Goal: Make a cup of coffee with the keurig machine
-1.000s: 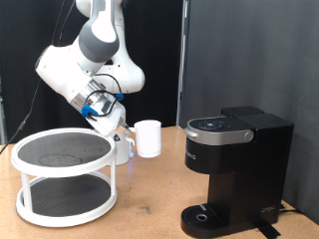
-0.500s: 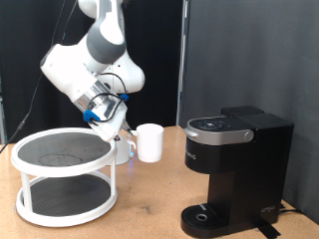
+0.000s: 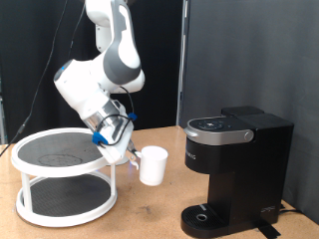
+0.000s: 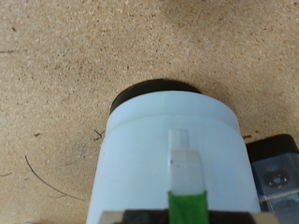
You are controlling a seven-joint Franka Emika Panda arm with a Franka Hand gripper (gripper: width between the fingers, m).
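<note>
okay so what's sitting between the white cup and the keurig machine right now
Nothing. In the exterior view, only bare table and dark backdrop show between the cup, held by the gripper, and the keurig machine.

My claw [image 3: 130, 156] carries the white mug [image 3: 153, 165] in open air above the counter [image 3: 150, 214], in the gap between two obstacles. On the exterior view's left, the white two-tier round shelf [image 3: 62, 179] stands just beside my claw, its upper rim close to my wrist. On the right, the black Keurig machine [image 3: 234, 174] blocks the way; its closed lid overhangs the round drip tray [image 3: 204, 214], leaving a low slot between them. Bare counter lies open between shelf and machine. In the wrist view, the mug fills the foreground, with the drip tray [image 4: 154, 93] showing past its rim.
</note>
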